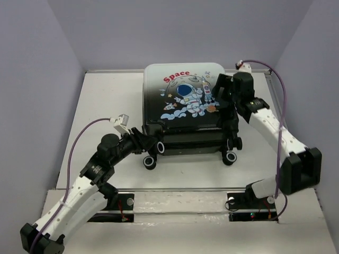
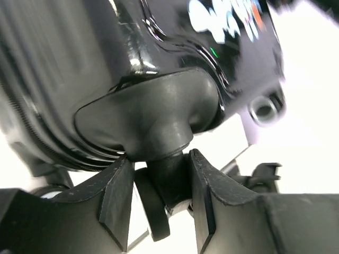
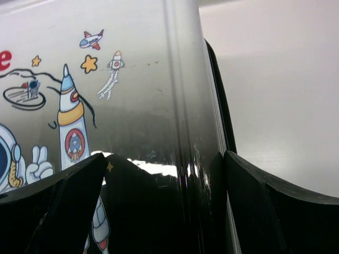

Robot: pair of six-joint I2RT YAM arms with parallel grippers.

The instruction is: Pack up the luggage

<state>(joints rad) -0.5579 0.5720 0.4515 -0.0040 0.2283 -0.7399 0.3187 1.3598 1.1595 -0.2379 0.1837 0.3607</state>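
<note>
- We are looking down at the luggage [image 1: 183, 106], which is lying flat in the middle of the table [image 1: 106, 106]. Its astronaut-printed lid is facing up and its wheels are pointing toward the arms.
- The lid is sitting down on the lower shell. We are not seeing inside, and we cannot tell whether any zip or catch is fastened.
- The left gripper [image 1: 148, 147] is reaching in at the near-left corner. Its wrist view is showing its fingers clamped on either side of the wheel [image 2: 153, 211] and its stem there.
- The right gripper [image 3: 164, 166] is hanging over the right edge of the case with its jaws spread wide. One finger is lying over the printed lid and the other is sitting just outside the edge, gripping nothing.
- We are judging that the step in hand concerns the lid: the left arm is bracing the case while the right one is lining up on the seam. Whether the lid is about to be pressed shut or lifted, we cannot tell.
- The next move is calling for the right fingers to settle squarely on the rim. It is also calling for a firm brace at the wheel, since the case could roll or slide.
</note>
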